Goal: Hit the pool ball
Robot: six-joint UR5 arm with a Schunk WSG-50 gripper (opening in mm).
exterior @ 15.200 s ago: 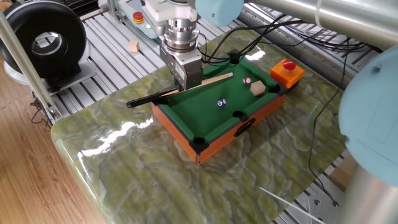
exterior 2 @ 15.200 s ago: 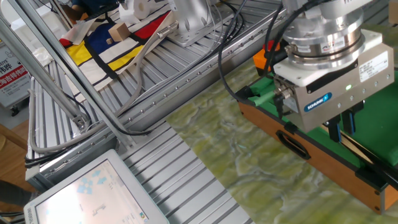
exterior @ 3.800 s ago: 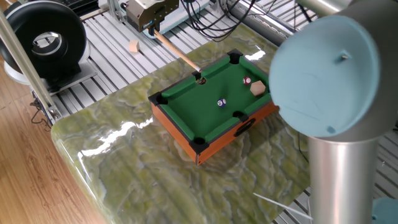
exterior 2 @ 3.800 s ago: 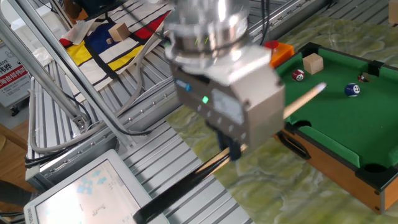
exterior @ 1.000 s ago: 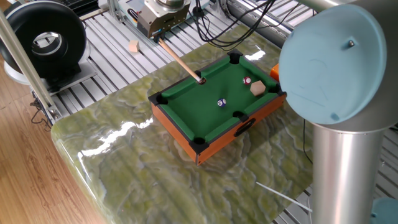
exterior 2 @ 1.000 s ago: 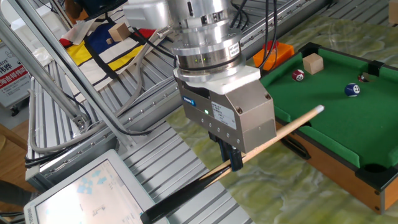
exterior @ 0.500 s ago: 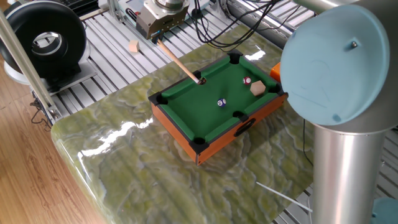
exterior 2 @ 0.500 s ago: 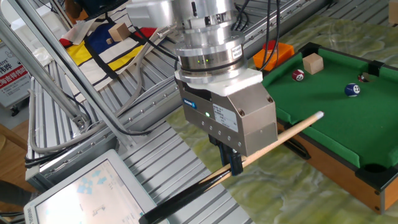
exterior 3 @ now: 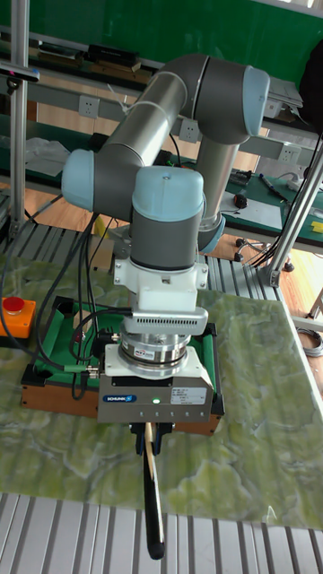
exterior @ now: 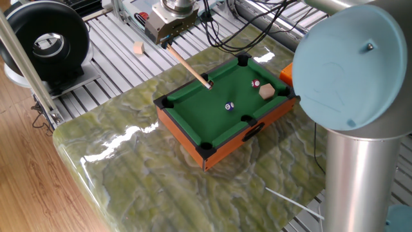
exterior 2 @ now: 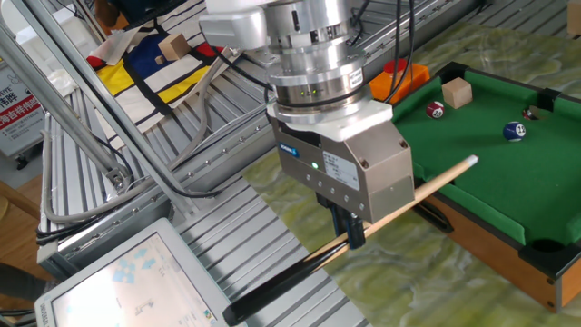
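Note:
The pool ball (exterior: 228,107) is a tiny dark blue ball with a white spot. It rests near the middle of the mini pool table's green felt (exterior: 212,109) and also shows as the pool ball (exterior 2: 515,132) in the other fixed view. My gripper (exterior 2: 352,232) hangs outside the table's long wall, shut on a wooden cue stick (exterior 2: 408,200) with a black butt. The cue's pale tip (exterior: 209,85) hovers over the felt just inside the far rail, a short way from the ball. In the tall fixed view the gripper (exterior 3: 150,429) hides the ball, and the cue stick (exterior 3: 152,493) points at the camera.
A red-and-white ball (exterior: 255,84) and a tan wooden cube (exterior: 266,91) lie near the table's right end. An orange box with a red button (exterior 2: 399,77) stands beyond that end. Cables trail behind the table. Another wooden cube (exterior: 138,48) lies on the slatted bench.
The gripper and the cue have pulled back and up from the table, so the tip reaches less far over the felt. The balls and the cube have not moved.

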